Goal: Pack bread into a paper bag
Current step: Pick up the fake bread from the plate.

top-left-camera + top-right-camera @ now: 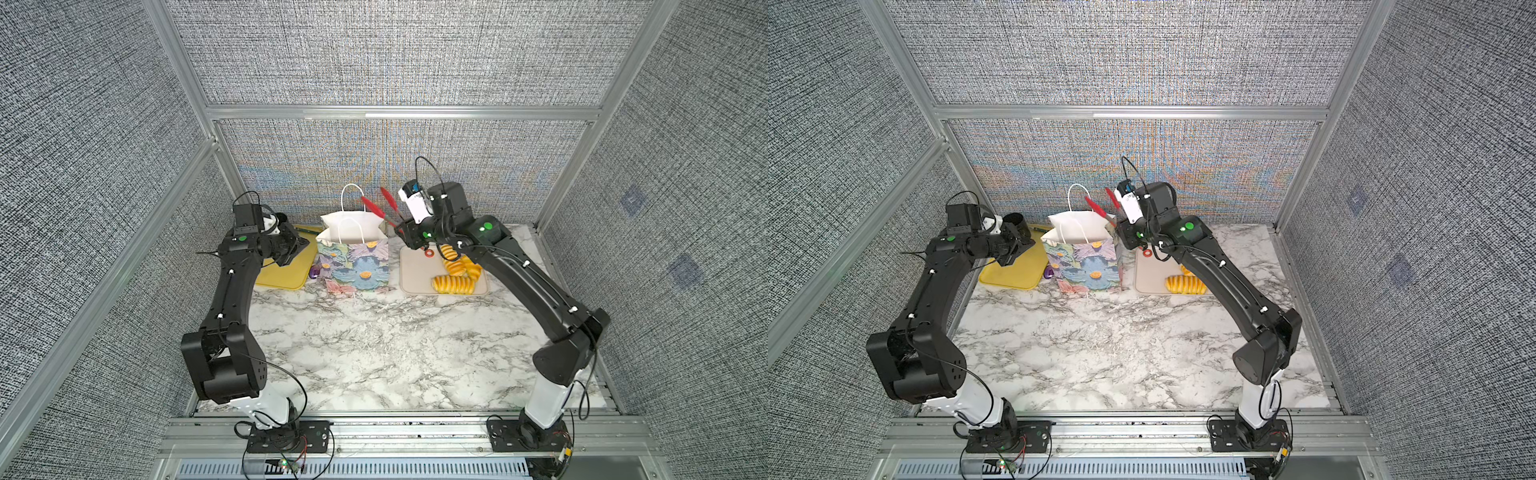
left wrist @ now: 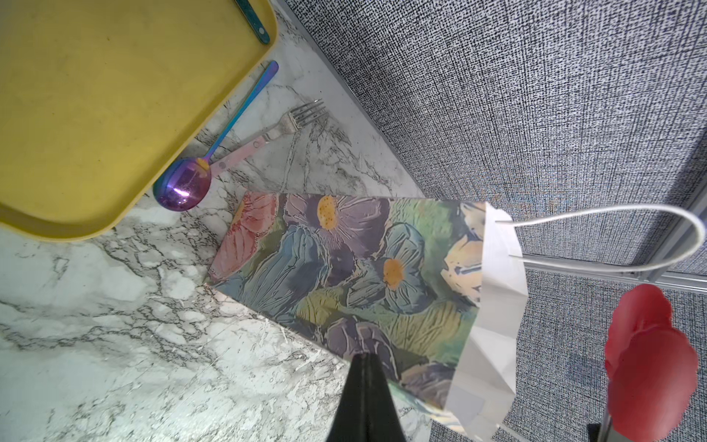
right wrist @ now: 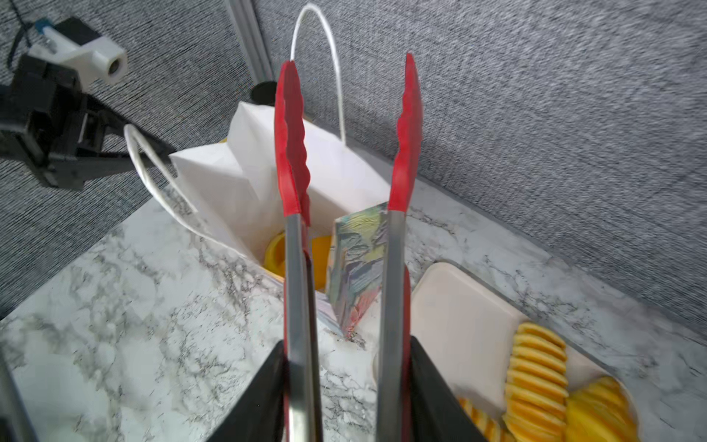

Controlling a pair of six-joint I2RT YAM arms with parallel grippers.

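1. The right gripper has its jaws clamped on the steel arms of the red-tipped tongs. The squeeze is only partial, so the two red tips stand apart and carry nothing. In both top views they hang just above the mouth of the paper bag, at mid-frame.
2. Most of the bread lies piled on the beige tray, just right of the bag, which likely makes for a short carry. The right wrist view shows a yellow piece low inside the bag's white interior.
3. The left gripper has its jaws closed on nothing. It hovers over the yellow tray, left of the bag and near its flowered side wall, probably to steady it. Whether it touches cannot be told.
4. The bag's rim is creased inward at the sides, narrowing the opening. The rear handle stands upright close to the red tips and could snag them. The front handle stands up from the front rim.
5. The back wall sits close behind the bag. A spoon and a fork lie between the yellow tray and the bag, and a black cup stands behind the left gripper. The lower half of the desk is free room.
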